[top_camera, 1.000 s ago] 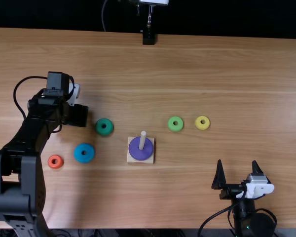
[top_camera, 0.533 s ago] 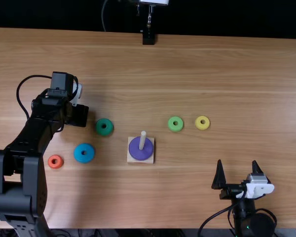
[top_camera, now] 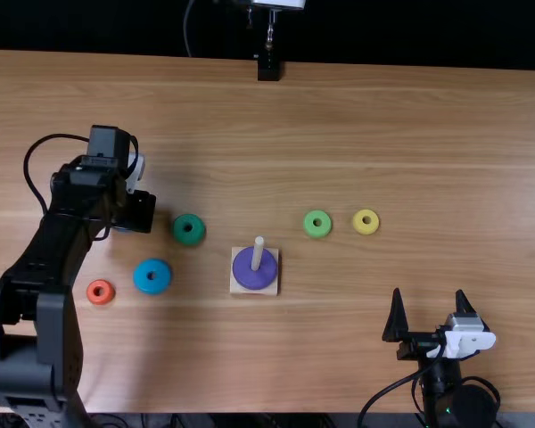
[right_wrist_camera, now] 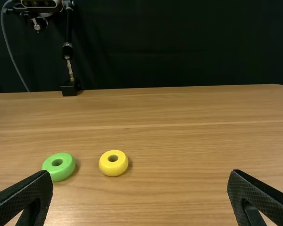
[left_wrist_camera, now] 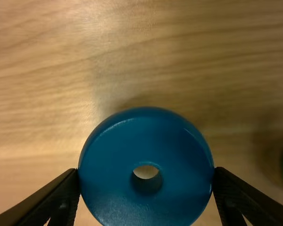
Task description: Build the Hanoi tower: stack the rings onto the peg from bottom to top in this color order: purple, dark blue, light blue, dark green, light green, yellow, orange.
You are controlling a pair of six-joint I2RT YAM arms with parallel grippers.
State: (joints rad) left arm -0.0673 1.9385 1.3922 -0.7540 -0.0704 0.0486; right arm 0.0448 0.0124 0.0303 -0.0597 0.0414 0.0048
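Left arm: based at the near left of the worktop [top_camera: 428, 134], it extends toward the far side, bent at the elbow, with its wrist over the left part of the wood.
Left end effector [top_camera: 135, 212]: turned down toward the worktop, beyond the light blue ring and to the left of the dark green ring.
Left grip: in the left wrist view, the two fingers of the left end effector [left_wrist_camera: 146, 176] press on opposite sides of the dark blue ring [left_wrist_camera: 113, 160], its central hole between them; how high the ring is held, I cannot tell.
Right arm: based at the near right, folded back close to the worktop's near edge.
Right end effector [top_camera: 428, 300]: pointing toward the far side, its two fingers spread wide with nothing between them.
Peg [top_camera: 259, 250]: upright on a pale square base [top_camera: 235, 287], near the middle of the near half of the worktop.
Purple ring [top_camera: 255, 272]: around the peg, lying on the base.
Light blue ring [top_camera: 141, 275]: flat on the wood, left of the base.
Dark green ring [top_camera: 176, 229]: flat on the wood, between the left end effector and the peg, farther from the near edge than the light blue ring.
Orange ring [top_camera: 91, 292]: flat, just left of the light blue ring, apart from it.
Light green ring [top_camera: 307, 224]: flat, to the right of the peg and beyond it.
Yellow ring [top_camera: 356, 222]: flat, just right of the light green ring, not touching it.
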